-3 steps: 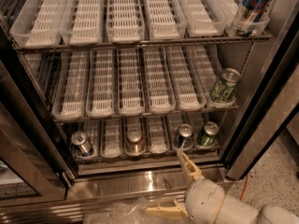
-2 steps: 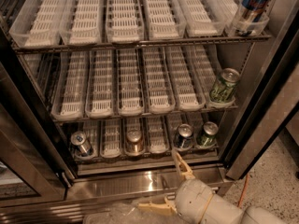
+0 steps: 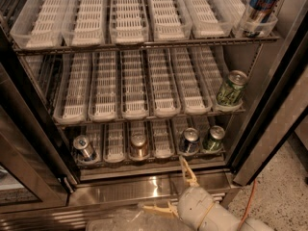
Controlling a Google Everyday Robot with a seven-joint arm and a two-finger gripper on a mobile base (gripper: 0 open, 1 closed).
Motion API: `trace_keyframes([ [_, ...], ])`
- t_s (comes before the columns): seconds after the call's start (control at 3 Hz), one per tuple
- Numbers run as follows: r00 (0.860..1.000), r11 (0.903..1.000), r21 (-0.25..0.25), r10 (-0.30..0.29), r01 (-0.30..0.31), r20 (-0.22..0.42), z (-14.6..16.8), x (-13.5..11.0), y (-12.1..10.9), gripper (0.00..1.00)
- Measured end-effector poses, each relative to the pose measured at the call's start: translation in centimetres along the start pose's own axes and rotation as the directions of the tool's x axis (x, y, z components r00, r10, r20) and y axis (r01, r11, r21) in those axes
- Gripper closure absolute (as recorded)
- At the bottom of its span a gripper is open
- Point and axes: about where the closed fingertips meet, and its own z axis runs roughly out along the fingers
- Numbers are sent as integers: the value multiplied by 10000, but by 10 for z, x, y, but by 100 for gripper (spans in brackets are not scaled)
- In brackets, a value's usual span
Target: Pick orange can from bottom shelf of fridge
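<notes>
The orange can point(image 3: 139, 146) stands upright in the middle lane of the bottom shelf point(image 3: 154, 165), its silver top showing. The fridge point(image 3: 38, 124) is open, with three racks of white slotted lanes. My gripper point(image 3: 172, 186) is low in front of the steel sill, below and right of the orange can and apart from it. Its two tan fingers are spread wide, one pointing up toward the shelf, one pointing left. It holds nothing.
On the bottom shelf a blue-and-silver can point(image 3: 84, 148) stands at the left, another point(image 3: 189, 141) and a green can point(image 3: 213, 138) at the right. A green can point(image 3: 231, 88) sits on the middle rack, a blue can point(image 3: 260, 6) on the top rack. Crumpled plastic point(image 3: 125, 220) lies below.
My gripper has moved down and slightly left in front of the steel sill, toward the lane of the orange can. The cans have not moved.
</notes>
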Motion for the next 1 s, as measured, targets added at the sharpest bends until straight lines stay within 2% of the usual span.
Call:
trace_keyframes([
  [0.33, 9999, 9992, 366, 131, -128, -96, 0, 13, -5, 0],
  [0.67, 9985, 9964, 809, 291, -253, -463, 9, 48, -8, 0],
  [1.0, 9983, 9853, 1696, -92, 189, -576, 23, 95, -13, 0],
])
